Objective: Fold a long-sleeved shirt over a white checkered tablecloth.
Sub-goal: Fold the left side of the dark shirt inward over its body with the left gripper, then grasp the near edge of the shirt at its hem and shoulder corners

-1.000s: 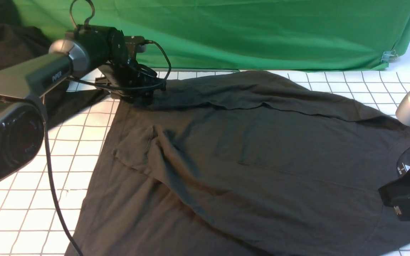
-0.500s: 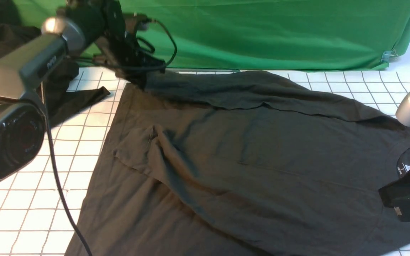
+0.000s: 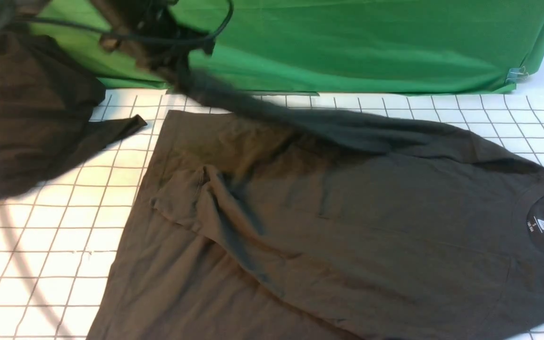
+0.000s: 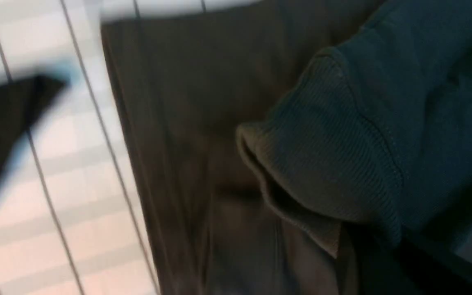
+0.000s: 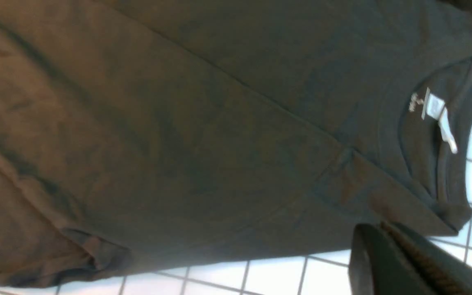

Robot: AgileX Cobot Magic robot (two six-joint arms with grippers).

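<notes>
Left gripper (image 3: 176,70) clamped on cuff (image 4: 322,164), sleeve (image 3: 300,123) raised off shirt (image 3: 347,226) on tablecloth (image 3: 40,245). Right gripper (image 5: 377,234) closed, empty, near collar (image 5: 463,102).

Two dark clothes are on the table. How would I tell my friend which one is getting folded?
Find the white checkered tablecloth in front of the green cloth. The long-sleeved shirt is the big charcoal one spread across its middle. Unlike the blacker garment bunched at the far left, it has a white neck label in its collar.

White checkered tablecloth (image 3: 40,236) under the long-sleeved shirt (image 3: 347,226) and a black garment (image 3: 26,118).
</notes>
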